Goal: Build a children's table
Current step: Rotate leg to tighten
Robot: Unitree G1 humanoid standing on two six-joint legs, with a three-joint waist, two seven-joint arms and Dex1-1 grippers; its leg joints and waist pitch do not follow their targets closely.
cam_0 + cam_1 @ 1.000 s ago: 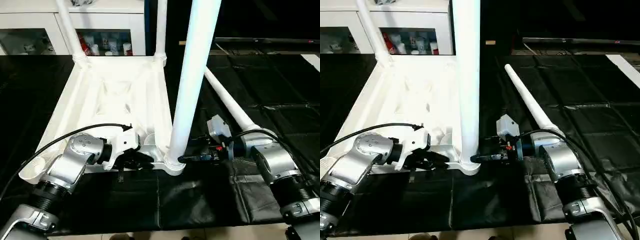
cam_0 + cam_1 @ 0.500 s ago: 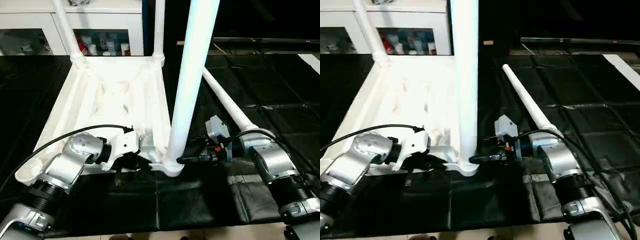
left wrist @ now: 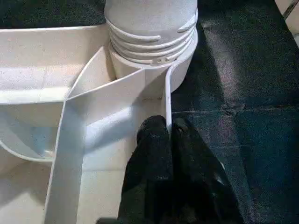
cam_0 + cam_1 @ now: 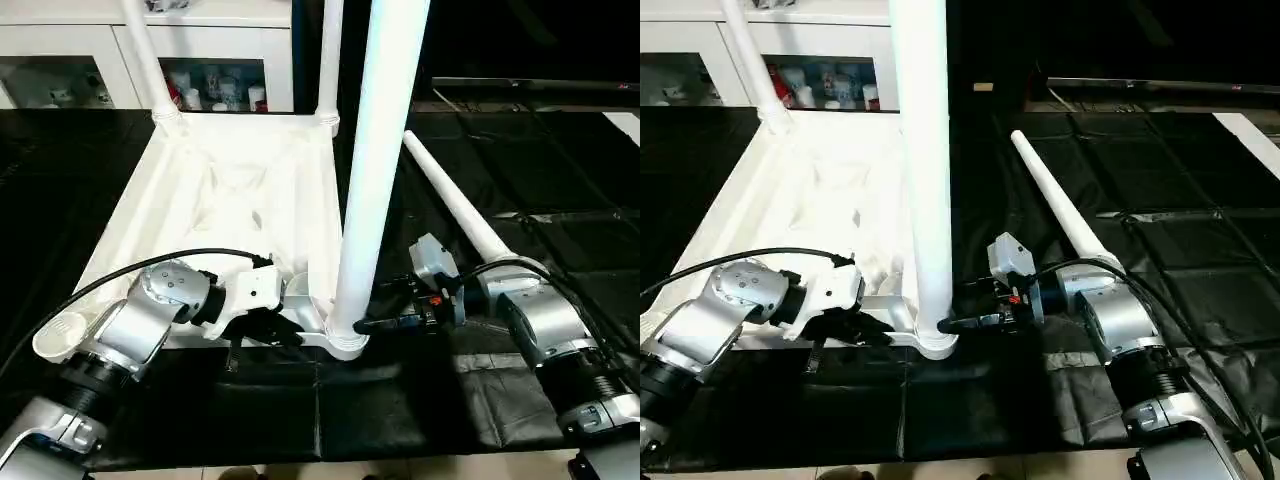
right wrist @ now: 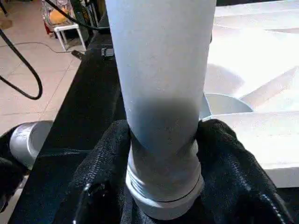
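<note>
Head views: white plastic rectangular tabletop (image 4: 230,215) lies upside down, ribbed underside up, on the black sheet-covered table (image 4: 560,170). Two white tapered tube legs stand in the far corner sockets, far left leg (image 4: 148,60) and far right leg (image 4: 328,60). Third white tube leg (image 4: 375,170) stands upright in the near right socket. Fourth white tube leg (image 4: 455,205) lies flat on the black sheet beside the top, on my right. Near left round corner socket (image 4: 58,335) is empty. My left gripper (image 4: 268,328) sits at the near edge of the top, just beside the standing leg's socket. My right gripper (image 4: 372,322) reaches the base of that leg from the right. White glass-door cabinet (image 4: 60,60) behind.

Left wrist view: my left gripper's fingers (image 3: 156,154) are pressed together, pinching the thin white rib wall of the top right below the threaded collar of the leg.

Right wrist view: my right gripper's fingers (image 5: 110,163) are clamped around the leg just above its collar.

Risk, my guess: leg may not be fully seated; if I turn it off-axis the thread could cross or the leg tilt. The thin rib pinch could slip, letting the top rotate on the slick sheet and knock the loose leg.
</note>
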